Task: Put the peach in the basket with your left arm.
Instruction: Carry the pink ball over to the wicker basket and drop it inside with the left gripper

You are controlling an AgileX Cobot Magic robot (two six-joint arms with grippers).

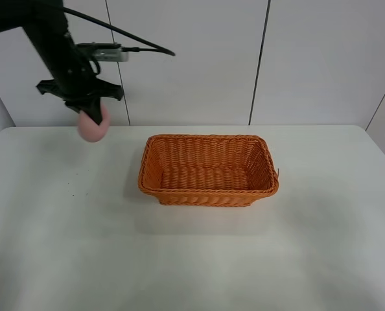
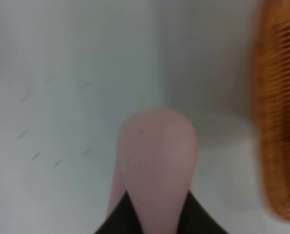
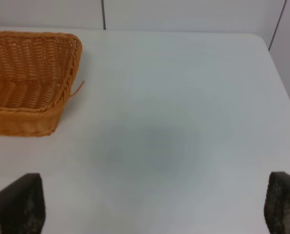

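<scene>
The pale pink peach hangs in my left gripper, held high above the white table, to the left of and behind the basket. In the left wrist view the peach fills the middle between the black fingertips, shut on it. The orange wicker basket stands empty at the table's middle; its rim also shows in the left wrist view and the right wrist view. My right gripper is open, its fingers wide apart over bare table right of the basket.
The white table ends at a pale panelled wall behind. A black cable trails from the left arm. A loose wicker strand sticks out from the basket's right corner.
</scene>
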